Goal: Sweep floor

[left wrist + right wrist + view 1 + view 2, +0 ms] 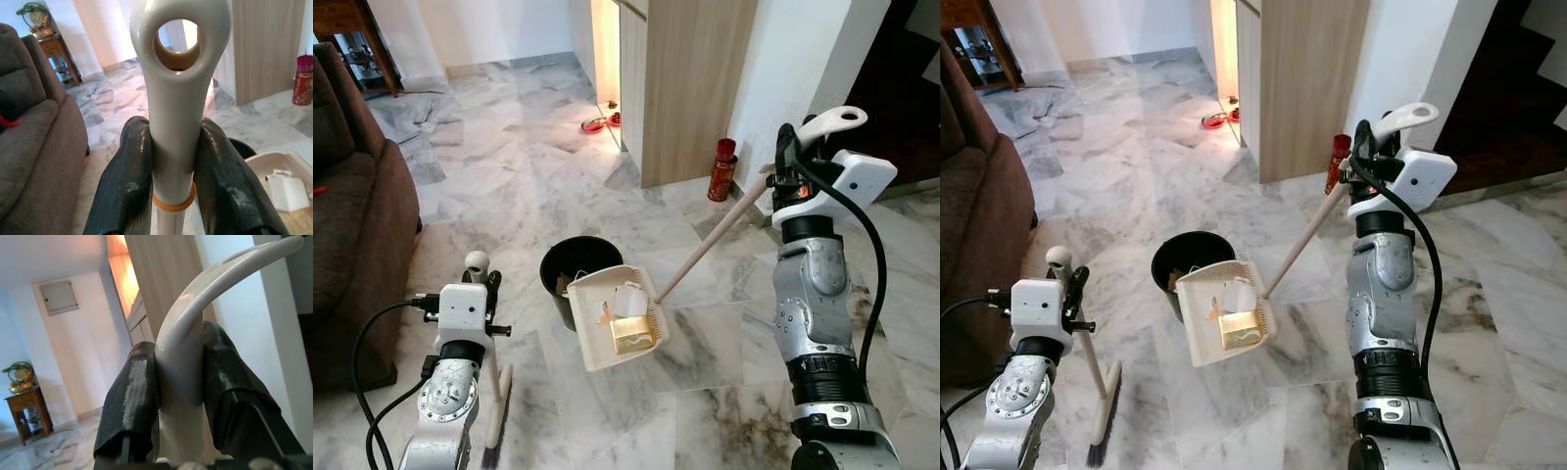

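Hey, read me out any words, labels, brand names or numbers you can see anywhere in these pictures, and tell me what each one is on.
No text can be read anywhere.
The red can by the wooden cabinet has gold markings, too small and blurred to read.
The paper scraps in the dustpan show no legible print.
The right gripper on the dustpan handle and the left gripper on the broom carry no labels.

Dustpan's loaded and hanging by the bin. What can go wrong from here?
1. The dustpan sits tilted beside the black bin, only partly over its rim; scraps may slide onto the marble floor instead.
2. The right gripper holds its long handle at the very end, so the pan could swing or twist.
3. The broom in the left gripper stands close to the bin; a swing could knock it.
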Available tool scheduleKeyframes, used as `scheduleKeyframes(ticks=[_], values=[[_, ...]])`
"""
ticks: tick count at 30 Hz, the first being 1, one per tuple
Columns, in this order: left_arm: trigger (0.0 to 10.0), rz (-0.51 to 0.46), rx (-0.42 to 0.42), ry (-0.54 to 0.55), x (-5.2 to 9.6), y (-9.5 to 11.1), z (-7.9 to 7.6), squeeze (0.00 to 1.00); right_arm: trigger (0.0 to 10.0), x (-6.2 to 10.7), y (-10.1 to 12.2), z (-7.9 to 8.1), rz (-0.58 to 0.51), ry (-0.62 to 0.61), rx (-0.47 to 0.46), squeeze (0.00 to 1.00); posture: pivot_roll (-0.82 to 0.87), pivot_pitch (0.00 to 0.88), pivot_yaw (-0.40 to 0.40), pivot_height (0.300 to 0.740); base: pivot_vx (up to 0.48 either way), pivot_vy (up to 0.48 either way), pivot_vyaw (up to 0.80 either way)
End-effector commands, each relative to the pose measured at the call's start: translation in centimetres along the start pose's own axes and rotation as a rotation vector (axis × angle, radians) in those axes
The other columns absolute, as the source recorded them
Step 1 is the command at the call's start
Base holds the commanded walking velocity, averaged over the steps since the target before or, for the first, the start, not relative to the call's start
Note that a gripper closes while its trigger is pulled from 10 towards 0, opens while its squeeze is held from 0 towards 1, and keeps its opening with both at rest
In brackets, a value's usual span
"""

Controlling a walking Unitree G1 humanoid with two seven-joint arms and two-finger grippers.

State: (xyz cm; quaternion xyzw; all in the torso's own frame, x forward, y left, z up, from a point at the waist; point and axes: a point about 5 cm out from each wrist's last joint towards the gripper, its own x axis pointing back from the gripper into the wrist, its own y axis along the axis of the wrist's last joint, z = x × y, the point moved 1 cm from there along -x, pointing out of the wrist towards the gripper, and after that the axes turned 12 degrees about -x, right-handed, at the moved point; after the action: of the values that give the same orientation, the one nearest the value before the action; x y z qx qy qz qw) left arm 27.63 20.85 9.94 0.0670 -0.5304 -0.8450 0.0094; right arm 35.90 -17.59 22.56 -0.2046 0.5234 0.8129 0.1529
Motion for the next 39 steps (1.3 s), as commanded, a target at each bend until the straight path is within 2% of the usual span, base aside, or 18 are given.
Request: scheduleKeyframes(ticks=[1,6,28,34,39], values=[[10.0,-0.014,-0.032,-0.004,0.04,0.2,0.12,0.0,10.0,-0.6,0.95,0.87,-0.054,0.028,-0.019,0.0,0.03,0.0,0.03,0.74,0.0,0.0,0.68],[10.0,-0.011,-0.033,0.001,0.05,0.16,0.22,0.0,10.0,-0.35,0.7,0.69,-0.042,0.027,-0.032,0.0,0.03,0.0,0.031,0.74,0.179,0.0,0.77],[10.0,-0.008,-0.025,0.003,-0.2,0.35,0.11,0.0,10.0,-0.66,0.75,0.71,-0.038,0.039,-0.038,0.0,0.04,0.0,0.028,0.74,0.43,0.0,0.0],[10.0,-0.002,-0.028,0.008,-0.11,0.29,0.14,0.0,10.0,-0.74,0.86,1.06,-0.043,0.059,-0.044,0.0,0.04,0.0,0.026,0.74,0.437,0.0,0.61],[10.0,-0.003,-0.027,0.01,-0.15,0.33,0.16,0.0,10.0,-0.78,0.94,1.09,-0.047,0.065,-0.053,0.0,0.04,0.0,0.025,0.74,0.435,0.0,0.0]])
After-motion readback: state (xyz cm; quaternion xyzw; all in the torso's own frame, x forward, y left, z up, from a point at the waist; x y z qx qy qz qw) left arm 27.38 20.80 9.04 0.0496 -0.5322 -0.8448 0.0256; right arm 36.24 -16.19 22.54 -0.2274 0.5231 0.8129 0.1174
